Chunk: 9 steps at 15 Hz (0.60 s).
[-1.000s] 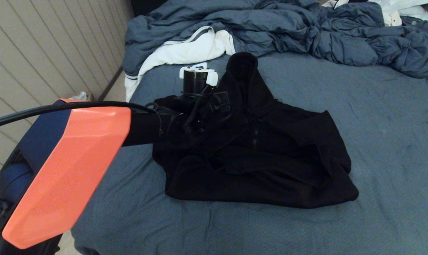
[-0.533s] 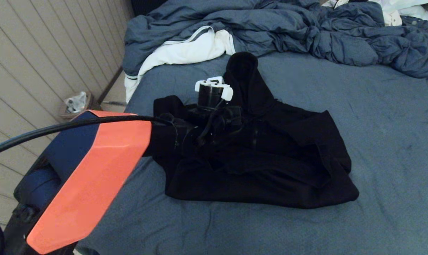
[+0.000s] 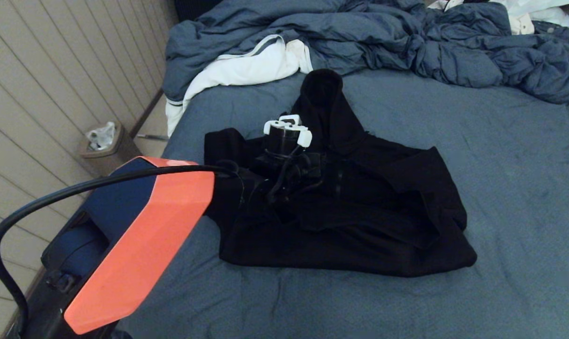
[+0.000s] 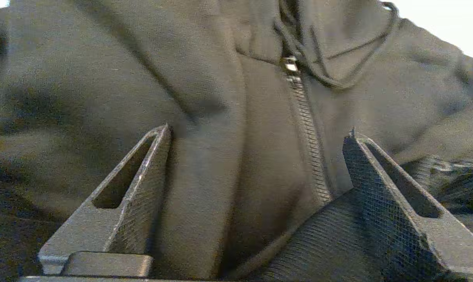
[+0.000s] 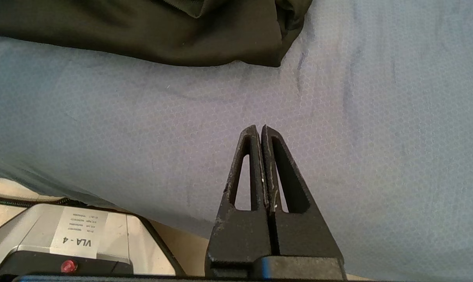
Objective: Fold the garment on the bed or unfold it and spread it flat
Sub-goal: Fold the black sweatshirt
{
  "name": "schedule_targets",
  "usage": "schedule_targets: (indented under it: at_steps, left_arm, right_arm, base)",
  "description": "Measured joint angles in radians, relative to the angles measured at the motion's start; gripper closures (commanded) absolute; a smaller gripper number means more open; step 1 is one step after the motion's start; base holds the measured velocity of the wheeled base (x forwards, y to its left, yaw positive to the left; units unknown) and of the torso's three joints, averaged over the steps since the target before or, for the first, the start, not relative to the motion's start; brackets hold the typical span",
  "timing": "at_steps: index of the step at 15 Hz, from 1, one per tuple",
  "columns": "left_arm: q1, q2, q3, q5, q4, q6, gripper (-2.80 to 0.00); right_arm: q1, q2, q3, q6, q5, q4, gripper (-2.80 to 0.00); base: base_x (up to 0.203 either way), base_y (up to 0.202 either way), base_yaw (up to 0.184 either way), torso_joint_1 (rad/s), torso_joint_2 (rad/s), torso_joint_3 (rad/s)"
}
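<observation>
Lying bunched near the middle of the bed [image 3: 501,188], the garment [image 3: 360,226] is being addressed by the left end effector [image 4: 256,133], whose jaws are being held wide apart and empty over the zipper [image 4: 305,117]. A fold or edge, not flat fabric, is best being sought before closing. The right end effector [image 5: 259,129] is being kept clenched and parked over bare sheet.

Black zip hoodie [image 3: 360,212] bunched, mid bed [image 3: 501,188], hood up top.
</observation>
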Motion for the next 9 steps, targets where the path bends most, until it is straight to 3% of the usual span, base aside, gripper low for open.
schedule_targets:
  at_steps: [1,2,3,9]
  left_arm:
    - [0.000,0.000,0.000,0.000,0.000,0.000,-2.80]
    - [0.000,0.001,0.000,0.002,-0.002,0.001,-1.97]
    - [-0.001,0.001,-0.001,0.002,-0.003,0.002,0.00]
    - [0.003,0.000,-0.001,0.007,-0.053,0.029,0.00]
  right_arm:
    - [0.000,0.000,0.000,0.000,0.000,0.000,0.00]
    - [0.000,0.000,0.000,0.000,0.000,0.000,0.00]
    - [0.000,0.000,0.000,0.000,0.000,0.000,0.00]
    - [0.000,0.000,0.000,0.000,0.000,0.000,0.00]
  base:
    - [0.000,0.000,0.000,0.000,0.00,0.000]
    - [0.000,0.000,0.000,0.000,0.00,0.000]
    - [0.000,0.000,0.000,0.000,0.00,0.000]
    - [0.000,0.000,0.000,0.000,0.00,0.000]
